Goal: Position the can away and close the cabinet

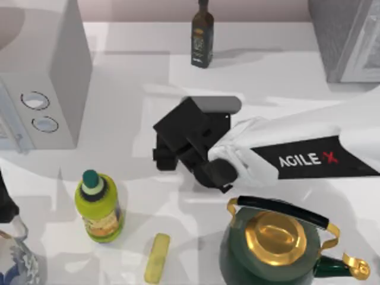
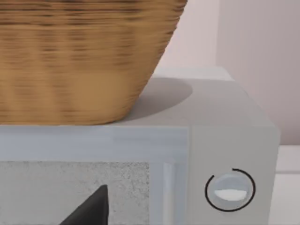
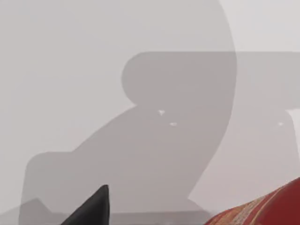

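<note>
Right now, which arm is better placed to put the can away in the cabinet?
Right, probably. The right gripper hangs over mid-table, and the can sits right beside it in the right wrist view. The cabinet stands at the table's far right corner. The left arm is parked at the left edge.

White right arm (image 1: pixel 309 139), AGILEX marking, black tool (image 1: pixel 172 155).

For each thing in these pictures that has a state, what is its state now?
can: beside the right gripper; gripped or not, cannot tell.
cabinet: door open or shut, cannot tell.
right gripper: over the table's middle.
left arm: parked at the left edge.
yellow-green bottle: upright, capped.
dark bottle: upright, capped.
kettle: upright, lid on.
basket: standing on the white box.
</note>
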Motion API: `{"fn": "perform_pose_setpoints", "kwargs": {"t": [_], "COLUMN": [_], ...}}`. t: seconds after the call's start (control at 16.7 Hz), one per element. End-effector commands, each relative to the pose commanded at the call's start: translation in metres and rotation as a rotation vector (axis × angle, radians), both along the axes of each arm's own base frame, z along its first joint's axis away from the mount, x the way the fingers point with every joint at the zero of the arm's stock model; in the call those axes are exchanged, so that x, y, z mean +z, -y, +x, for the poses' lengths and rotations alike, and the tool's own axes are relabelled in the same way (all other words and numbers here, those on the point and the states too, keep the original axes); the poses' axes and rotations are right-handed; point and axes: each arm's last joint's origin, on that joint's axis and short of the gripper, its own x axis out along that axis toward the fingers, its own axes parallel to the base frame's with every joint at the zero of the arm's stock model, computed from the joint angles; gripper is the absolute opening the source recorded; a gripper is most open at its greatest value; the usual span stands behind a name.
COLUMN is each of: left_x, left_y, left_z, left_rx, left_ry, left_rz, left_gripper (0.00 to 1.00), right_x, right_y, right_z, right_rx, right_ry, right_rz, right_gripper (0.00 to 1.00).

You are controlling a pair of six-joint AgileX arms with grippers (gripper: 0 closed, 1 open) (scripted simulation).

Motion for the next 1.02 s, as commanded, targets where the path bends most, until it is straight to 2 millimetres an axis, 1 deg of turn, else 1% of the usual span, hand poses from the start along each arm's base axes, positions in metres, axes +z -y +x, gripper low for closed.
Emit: {"fn": "perform_pose_setpoints", "kwargs": {"t": [0.72, 0.78, 1.02], "left_x": [0.0, 0.0, 0.0], "left_y": [0.0, 0.0, 0.0], "left_z": [0.0, 0.0, 0.0], "left_rx": [0.0, 0.0, 0.0], "left_ry": [0.0, 0.0, 0.0], "left_rz": [0.0, 0.0, 0.0], "left_gripper": [1.0, 1.0, 1.0], "right_x": [0.0, 0.0, 0.0], "right_y": [0.0, 0.0, 0.0], "right_z": [0.0, 0.0, 0.0], "right_rx": [0.0, 0.0, 0.0], "right_ry": [0.0, 0.0, 0.0], "right_rz": [0.0, 0.0, 0.0], "right_gripper": [0.02, 0.0, 0.0]}}
